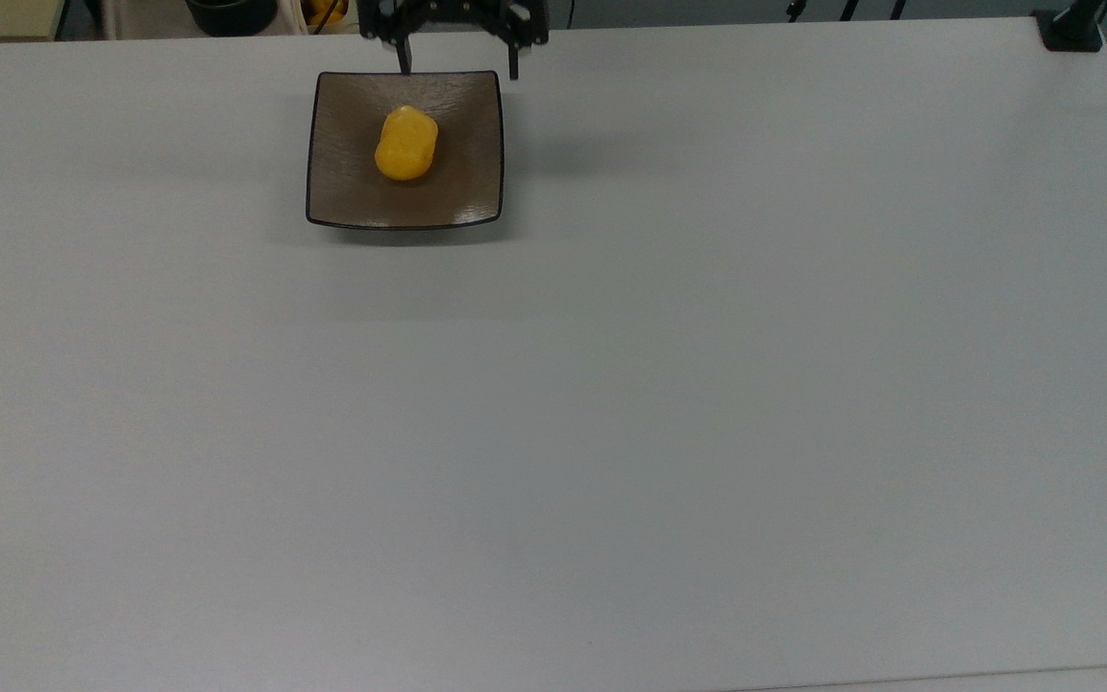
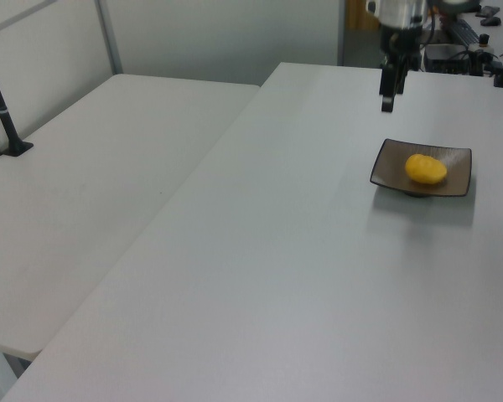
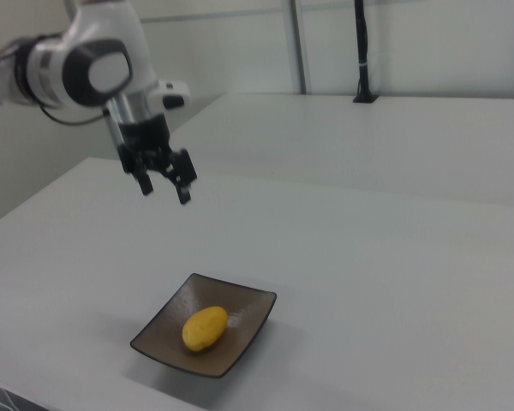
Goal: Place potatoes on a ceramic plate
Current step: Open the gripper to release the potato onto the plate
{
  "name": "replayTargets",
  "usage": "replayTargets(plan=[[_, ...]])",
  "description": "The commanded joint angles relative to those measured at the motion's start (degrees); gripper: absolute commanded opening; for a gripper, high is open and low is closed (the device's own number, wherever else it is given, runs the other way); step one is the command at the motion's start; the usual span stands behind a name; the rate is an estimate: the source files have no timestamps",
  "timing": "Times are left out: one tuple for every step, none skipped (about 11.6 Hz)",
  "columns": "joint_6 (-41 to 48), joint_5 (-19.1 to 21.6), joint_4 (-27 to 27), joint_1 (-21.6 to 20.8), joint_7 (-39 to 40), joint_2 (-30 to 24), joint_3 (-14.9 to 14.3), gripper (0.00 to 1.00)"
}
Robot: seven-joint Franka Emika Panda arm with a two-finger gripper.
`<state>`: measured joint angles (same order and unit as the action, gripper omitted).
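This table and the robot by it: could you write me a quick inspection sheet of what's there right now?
Surface: white table, bare apart from the job's things.
Job's things: yellow potato lies on the brown square plate, near the middle, nothing touching it.
Clutter: nothing seen.
Grippers: gripper hangs in the air above the table, apart from the plate, jaws open and empty.
Cables: nothing seen on the table.
Surroundings: second white table alongside, with a black post clamped at its edge.
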<state>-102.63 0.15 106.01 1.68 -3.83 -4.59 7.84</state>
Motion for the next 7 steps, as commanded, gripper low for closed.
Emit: replayTargets(plan=[[12.34, 0.12, -11.86, -1.59, -1.61, 0.9, -0.28, 1.0], [12.8, 0.03, -12.14, -1.77, -2.31, 0.73, -0.54, 1.0], [12.81, 0.2, -12.15, -1.85, -2.49, 0.2, -1.16, 1.0], [12.81, 0.2, -12.15, -1.85, -2.5, 0.2, -1.94, 1.0], [12.2, 0.29, -12.06, -2.38, -1.89, 0.2, -3.43, 1.0], [11.15, 0.38, -12.06, -5.17, -1.45, 0.54, -6.58, 1.0], [7.66, 0.82, -11.71, -7.98, -1.27, 0.55, -9.57, 1.0]])
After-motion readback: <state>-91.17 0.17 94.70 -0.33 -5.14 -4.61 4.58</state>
